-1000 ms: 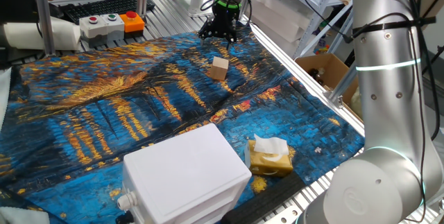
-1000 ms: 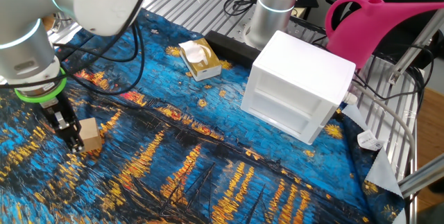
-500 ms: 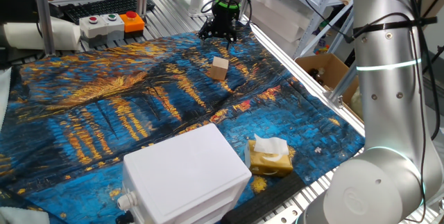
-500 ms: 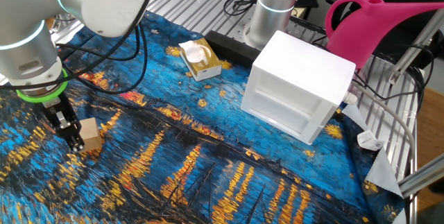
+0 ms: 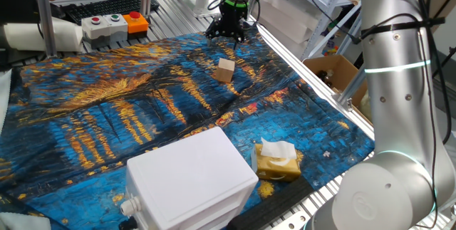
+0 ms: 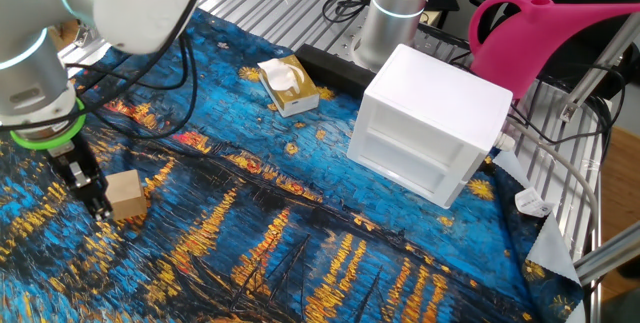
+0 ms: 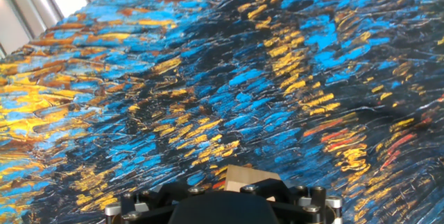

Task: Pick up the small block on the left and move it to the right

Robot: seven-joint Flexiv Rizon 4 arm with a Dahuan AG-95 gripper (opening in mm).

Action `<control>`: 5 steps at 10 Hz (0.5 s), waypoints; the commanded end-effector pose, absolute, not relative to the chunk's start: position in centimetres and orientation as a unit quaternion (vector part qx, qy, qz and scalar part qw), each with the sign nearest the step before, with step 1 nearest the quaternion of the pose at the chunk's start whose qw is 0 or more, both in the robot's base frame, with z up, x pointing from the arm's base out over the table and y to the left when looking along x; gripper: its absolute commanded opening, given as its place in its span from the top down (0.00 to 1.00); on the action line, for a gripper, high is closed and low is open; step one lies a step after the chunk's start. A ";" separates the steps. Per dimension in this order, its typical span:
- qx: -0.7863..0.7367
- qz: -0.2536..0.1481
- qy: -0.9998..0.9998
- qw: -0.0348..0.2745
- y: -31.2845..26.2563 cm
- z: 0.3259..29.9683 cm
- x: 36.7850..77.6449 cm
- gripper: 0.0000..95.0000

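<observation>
So the gripper (image 5: 227,36) points straight down, fingers spread wide, holding nothing. Block (image 5: 225,70) sits on the cloth (image 5: 107,109) just beside it. White box (image 6: 432,135) looks empty inside.

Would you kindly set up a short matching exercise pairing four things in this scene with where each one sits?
Things:
1. block
2. white box
3. tissue pack
4. watering can

Places:
A. off the cloth, behind the white box
B. on the cloth beside the open fingers
C. near the arm's base, at the cloth's edge
D. on the cloth, open side toward the camera in the other fixed view

Pairs: 1-B, 2-D, 3-C, 4-A
</observation>
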State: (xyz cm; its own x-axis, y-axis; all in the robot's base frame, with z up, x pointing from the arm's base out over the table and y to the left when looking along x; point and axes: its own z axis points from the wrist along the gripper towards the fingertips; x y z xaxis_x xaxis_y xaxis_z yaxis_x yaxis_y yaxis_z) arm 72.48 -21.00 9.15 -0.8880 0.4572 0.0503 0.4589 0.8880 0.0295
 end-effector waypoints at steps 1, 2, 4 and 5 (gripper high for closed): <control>-0.238 -0.019 -0.971 0.017 -20.9 9.2 72.1 0.00; -0.241 -0.019 -0.970 0.017 -20.9 9.2 72.1 0.00; -0.238 -0.020 -0.971 0.018 -20.9 9.2 72.1 0.00; -0.235 -0.021 -0.972 0.018 -20.9 9.2 72.1 0.00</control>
State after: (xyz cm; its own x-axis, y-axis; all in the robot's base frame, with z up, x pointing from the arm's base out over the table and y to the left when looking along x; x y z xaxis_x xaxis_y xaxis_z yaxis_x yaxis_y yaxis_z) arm 71.97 -20.88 9.30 -0.8887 0.4564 0.0432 0.4578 0.8884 0.0324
